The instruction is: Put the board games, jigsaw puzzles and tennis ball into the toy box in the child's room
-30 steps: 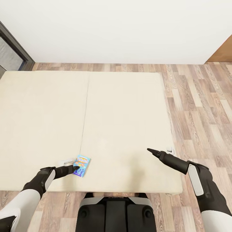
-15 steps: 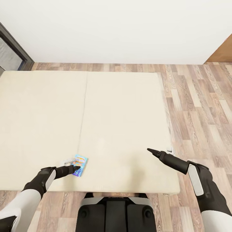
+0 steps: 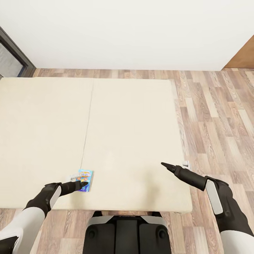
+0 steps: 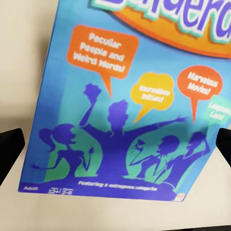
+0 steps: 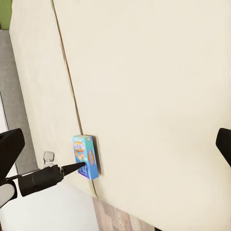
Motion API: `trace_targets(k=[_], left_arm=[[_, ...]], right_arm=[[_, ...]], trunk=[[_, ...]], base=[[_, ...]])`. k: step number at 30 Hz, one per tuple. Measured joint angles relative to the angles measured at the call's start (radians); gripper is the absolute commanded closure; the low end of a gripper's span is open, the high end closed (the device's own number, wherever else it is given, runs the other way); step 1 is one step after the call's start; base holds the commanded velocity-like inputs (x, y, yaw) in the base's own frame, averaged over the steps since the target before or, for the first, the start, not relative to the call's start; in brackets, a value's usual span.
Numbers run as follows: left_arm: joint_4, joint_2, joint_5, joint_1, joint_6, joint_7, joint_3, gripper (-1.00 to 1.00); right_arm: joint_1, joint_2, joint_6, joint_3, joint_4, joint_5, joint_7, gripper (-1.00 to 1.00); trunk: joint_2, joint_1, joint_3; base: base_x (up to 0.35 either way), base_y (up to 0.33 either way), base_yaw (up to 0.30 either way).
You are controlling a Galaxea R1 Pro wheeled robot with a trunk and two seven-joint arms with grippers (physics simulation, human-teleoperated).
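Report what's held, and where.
Nothing looks held: the left gripper is open, its fingers flanking the near end of the blue board game; the right gripper is open and empty.

A low, wide beige mattress bed [image 3: 134, 127] is standing on wood-plank flooring [image 3: 215, 116]; a small flat blue board-game box [image 3: 85, 175] is lying near its front edge.

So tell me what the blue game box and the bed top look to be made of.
Blue board game box: printed cardboard, likely, with flat crisp edges, colourful speech-bubble artwork and a smooth, slightly glossy face. Bed mattress: beige matte fabric or foam, going by its even, unshiny surface and single seam; the render leaves it open.
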Motion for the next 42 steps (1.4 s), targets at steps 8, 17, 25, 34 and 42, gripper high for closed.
trace_targets(k=[8,17,25,34,42], left_arm=[[0.000,0.000,0.000,0.000,0.000,0.001,-0.001,-1.00],[0.000,0.001,0.001,0.000,0.000,-0.001,0.000,-1.00],[0.000,0.001,0.001,0.000,-0.002,-0.001,0.001,-1.00],[0.000,0.001,0.001,0.000,-0.002,-0.001,0.002,-1.00],[0.000,0.001,0.001,0.000,-0.002,-0.001,0.001,-1.00]], right_arm=[[0.000,0.000,0.000,0.000,0.001,0.000,0.000,-1.00],[0.000,0.000,0.000,0.000,0.000,0.000,0.000,-1.00],[0.000,0.000,0.000,0.000,0.000,0.000,0.000,-1.00],[0.000,0.000,0.000,0.000,0.000,0.000,0.000,-1.00],[0.000,0.000,0.000,0.000,0.000,0.000,0.000,-1.00]], trunk=[[0.000,0.000,0.000],[0.000,0.000,0.000],[0.000,0.000,0.000],[0.000,0.000,0.000],[0.000,0.000,0.000]], base=[[0.000,-0.038,0.000],[0.000,-0.050,0.000],[0.000,-0.004,0.000],[0.045,0.028,0.000],[0.048,0.024,0.000]])
